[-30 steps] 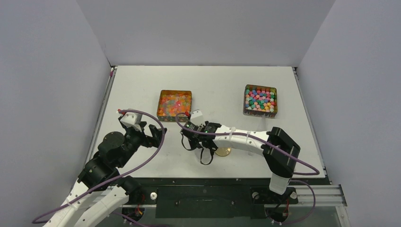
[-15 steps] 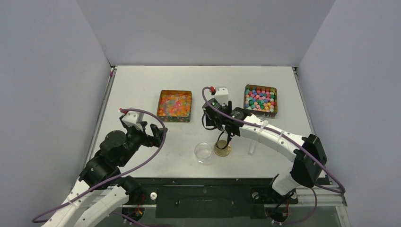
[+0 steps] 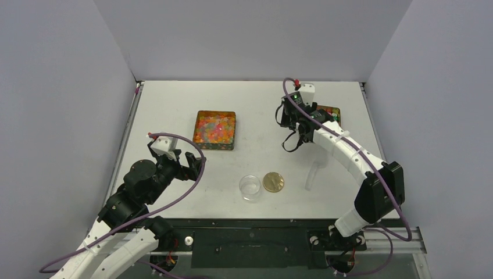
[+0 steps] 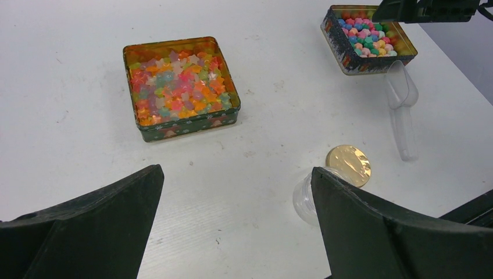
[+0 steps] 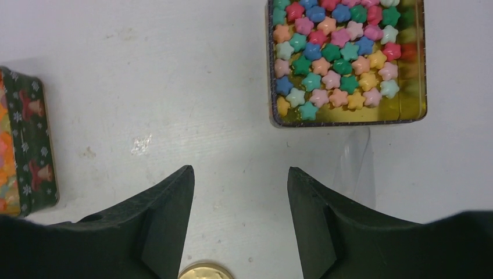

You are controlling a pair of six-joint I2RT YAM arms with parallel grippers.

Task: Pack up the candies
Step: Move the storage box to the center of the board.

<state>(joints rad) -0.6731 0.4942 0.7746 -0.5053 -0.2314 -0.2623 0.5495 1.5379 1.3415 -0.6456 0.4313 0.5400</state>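
Opaque star-shaped candies (image 5: 337,55) in blue, green, pink and yellow fill a gold square tin (image 4: 369,38) at the back right. In the top view my right arm hides most of this tin. Glossy translucent orange, red and yellow candies (image 3: 215,129) fill a second tin (image 4: 177,81) at the back centre-left. My right gripper (image 3: 292,139) is open and empty, above bare table just in front of the opaque candies' tin (image 5: 238,170). My left gripper (image 3: 195,163) is open and empty at the front left, apart from everything (image 4: 236,170).
A small clear round jar (image 3: 250,187) stands open at the front centre, with a flat gold lid (image 3: 272,182) lying beside it on the right. A clear plastic scoop (image 3: 312,174) lies on the table in front of the right tin. Grey walls enclose the white table.
My right arm has swung from over the jar at the front centre back and right to the opaque candies' tin. The jar now stands uncovered beside the lid. The left arm has barely moved.
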